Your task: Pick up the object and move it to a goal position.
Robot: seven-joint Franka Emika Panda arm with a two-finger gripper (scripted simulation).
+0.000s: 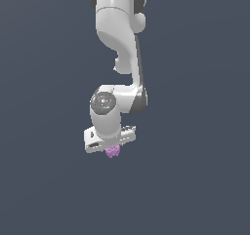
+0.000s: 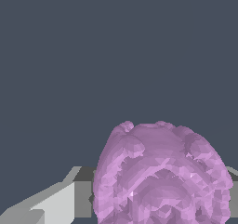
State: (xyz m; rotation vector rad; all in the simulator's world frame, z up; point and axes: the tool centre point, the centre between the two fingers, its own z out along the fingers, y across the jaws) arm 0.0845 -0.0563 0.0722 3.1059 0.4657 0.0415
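Note:
The object (image 1: 113,152) is a small light-purple bumpy lump sitting right under the white hand of the arm in the exterior view. My gripper (image 1: 112,148) points straight down and is shut on it. In the wrist view the object (image 2: 160,176) fills the space between the fingers. One grey finger (image 2: 56,202) presses against one of its sides, and a sliver of the other finger shows at the frame's edge on the opposite side. The fingers themselves are hidden behind the hand in the exterior view. No goal position is marked in either view.
A uniform dark blue-grey surface (image 1: 195,180) surrounds the arm on all sides. The white arm links (image 1: 119,34) rise above the hand to the top of the exterior view.

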